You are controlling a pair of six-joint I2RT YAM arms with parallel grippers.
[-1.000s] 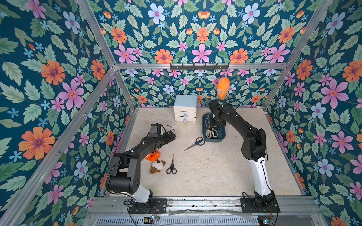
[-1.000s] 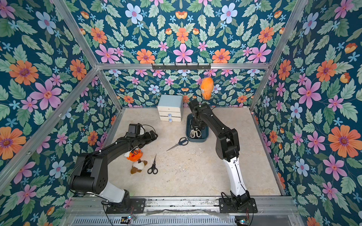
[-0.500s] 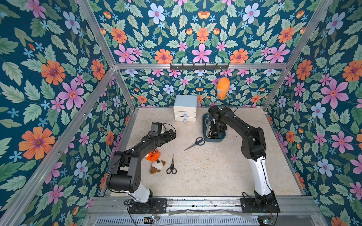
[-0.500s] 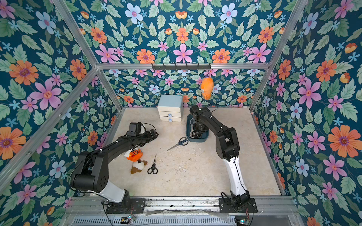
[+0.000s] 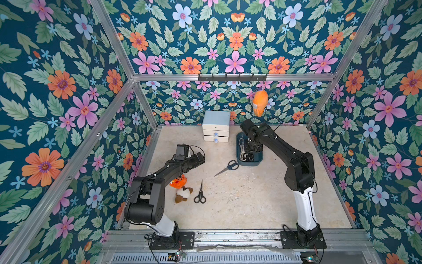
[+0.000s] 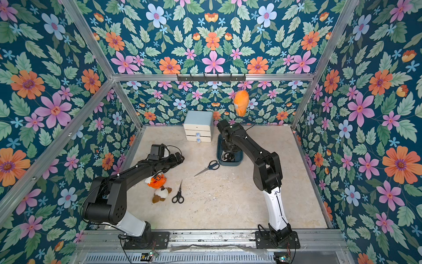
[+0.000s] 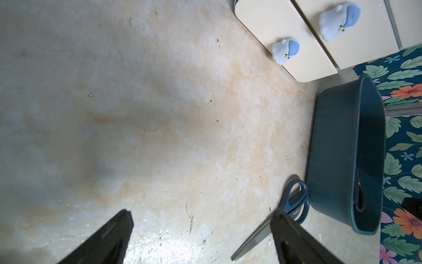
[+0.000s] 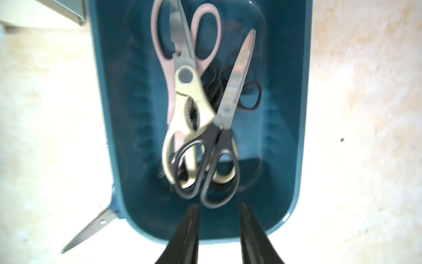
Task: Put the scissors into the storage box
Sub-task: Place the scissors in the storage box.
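The dark teal storage box (image 5: 250, 163) (image 6: 230, 162) stands at the back, right of centre. My right gripper (image 8: 218, 206) (image 5: 251, 148) hangs over it, open, nothing between its fingers. In the box, black-handled scissors (image 8: 219, 128) lie across cream shears (image 8: 189, 96) and pinkish shears (image 8: 159, 45), with more black handles underneath. Dark-blue-handled scissors (image 5: 228, 166) (image 7: 293, 201) lie on the floor against the box's (image 7: 342, 148) near left corner. Small black scissors (image 5: 200, 195) (image 6: 178, 195) lie nearer the front. My left gripper (image 7: 202, 212) (image 5: 201, 157) is open and empty, low over the floor left of the blue pair.
A white and pale-blue drawer cabinet (image 5: 216, 126) stands left of the box at the back wall. Two plush toys, orange (image 5: 179, 182) and brown-white (image 5: 183, 193), lie by the left arm. An orange plush (image 5: 260, 106) hangs from the hook rail.
My right gripper came down over the box and its jaws parted; the black-handled scissors now lie loose in the box. The left arm has stayed put.
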